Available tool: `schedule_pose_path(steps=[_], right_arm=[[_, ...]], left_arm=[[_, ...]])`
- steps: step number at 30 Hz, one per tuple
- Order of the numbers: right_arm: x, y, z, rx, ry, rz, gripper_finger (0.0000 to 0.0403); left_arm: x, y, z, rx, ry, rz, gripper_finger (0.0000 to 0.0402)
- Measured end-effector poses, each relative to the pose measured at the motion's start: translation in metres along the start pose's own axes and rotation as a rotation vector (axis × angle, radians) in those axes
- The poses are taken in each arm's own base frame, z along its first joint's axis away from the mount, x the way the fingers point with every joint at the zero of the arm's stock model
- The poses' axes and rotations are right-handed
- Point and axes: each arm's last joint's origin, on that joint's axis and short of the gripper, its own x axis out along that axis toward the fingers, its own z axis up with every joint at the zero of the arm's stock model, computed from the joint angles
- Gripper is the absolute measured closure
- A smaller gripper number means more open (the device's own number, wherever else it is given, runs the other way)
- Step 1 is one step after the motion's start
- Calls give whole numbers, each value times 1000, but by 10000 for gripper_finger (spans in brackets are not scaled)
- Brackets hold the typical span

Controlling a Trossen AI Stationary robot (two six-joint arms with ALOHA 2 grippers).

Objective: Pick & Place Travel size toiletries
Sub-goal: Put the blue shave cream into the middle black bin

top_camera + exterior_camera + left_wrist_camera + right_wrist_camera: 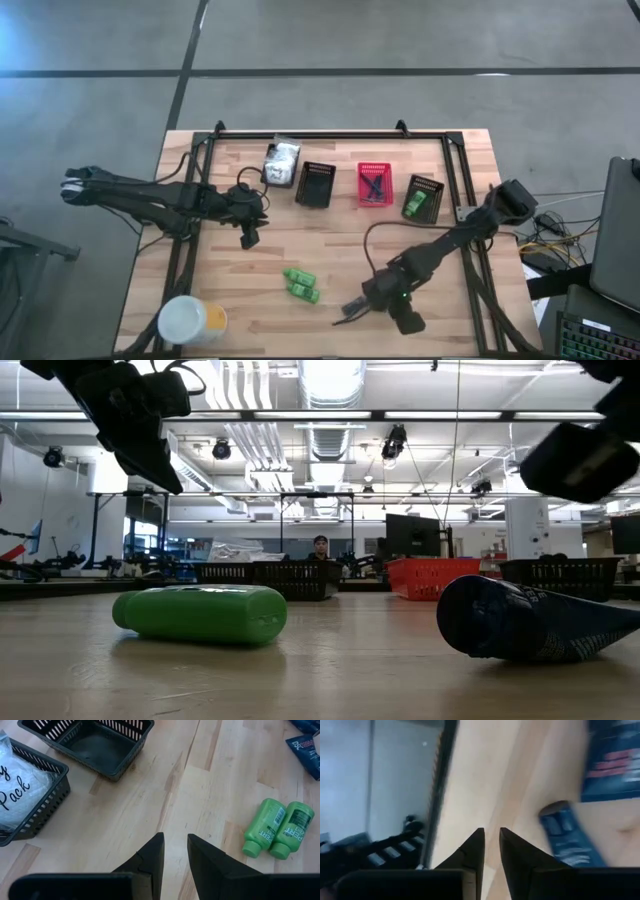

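Right gripper (352, 309) low over front bench (330, 245), fingers narrow, nothing between; dark blue sachet (567, 840) beside, possibly touching. Left gripper (248, 238) hovers, fingers narrow, empty.

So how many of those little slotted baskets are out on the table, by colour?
Black baskets: 3
Red basket: 1
Total: 4

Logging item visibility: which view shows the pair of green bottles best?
The left wrist view: both green bottles lie side by side, labels readable. The high view shows them small; the low view shows one side-on; the right wrist view shows neither.
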Motion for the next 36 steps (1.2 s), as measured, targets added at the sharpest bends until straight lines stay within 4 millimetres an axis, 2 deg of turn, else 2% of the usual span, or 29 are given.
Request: schedule_pose_path(steps=[6,12,25,30,36], right_arm=[[-12,-4,-5,-21,-66,-256,359],[-13,-1,-3,-148,-75,-215,351],[-12,-4,-1,-203,-71,-208,320],[-13,-5,-1,-230,-70,-213,294],[-12,-5,-1,-278,-71,-236,232]], left_arm=[[0,0,0,-6,0,0,312],[0,0,0,-25,0,0,312],[0,0,0,-50,0,0,312],[0,0,0,-53,0,1,312],[0,0,0,-58,-1,4,312]])
